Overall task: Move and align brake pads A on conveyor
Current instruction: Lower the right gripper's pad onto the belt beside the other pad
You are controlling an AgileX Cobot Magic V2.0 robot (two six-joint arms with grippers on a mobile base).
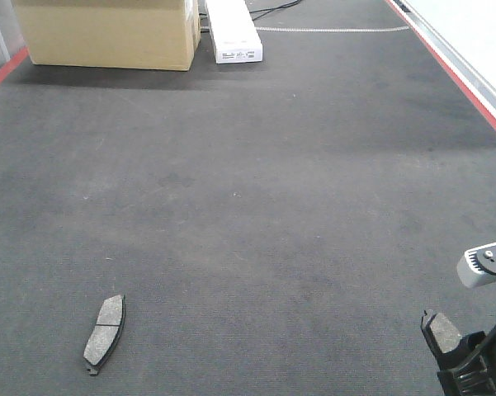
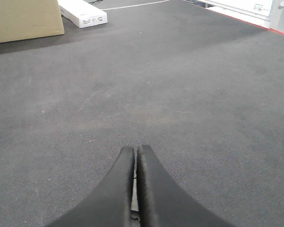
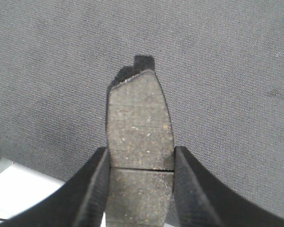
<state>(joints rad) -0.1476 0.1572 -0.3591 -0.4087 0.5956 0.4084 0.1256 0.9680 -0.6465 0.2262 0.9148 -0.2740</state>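
- The right claw (image 3: 141,158) is clamped on a brake pad (image 3: 139,118), one finger on each long edge near the middle groove. The pad's tabbed end sticks out past the fingertips.
- In the front view this held pad (image 1: 441,332) sits at the bottom right corner, tilted up in the right claw (image 1: 470,363). It looks clear of the belt, though I cannot be sure.
- The left claw (image 2: 136,156) has its fingers pressed together with nothing seen between them, and the lying pad shows behind its fingertips, partly hidden by them.
- A second pad (image 1: 105,332) lies flat at the bottom left of the front view, well apart from the held one. No other pads are in view.
- Step in hand, as I judge it: carrying a gripped pad to its place.
- The next move likely calls for swinging it toward the lying pad, turning it to match that pad's direction, and lowering it flat before letting go. A tilted release could leave it askew.
- The belt (image 1: 256,190) is dark grey and rough like felt, with a red strip (image 1: 454,70) along its right edge.
- At the far end stand a cardboard box (image 1: 107,33) and a long white carton (image 1: 233,33).
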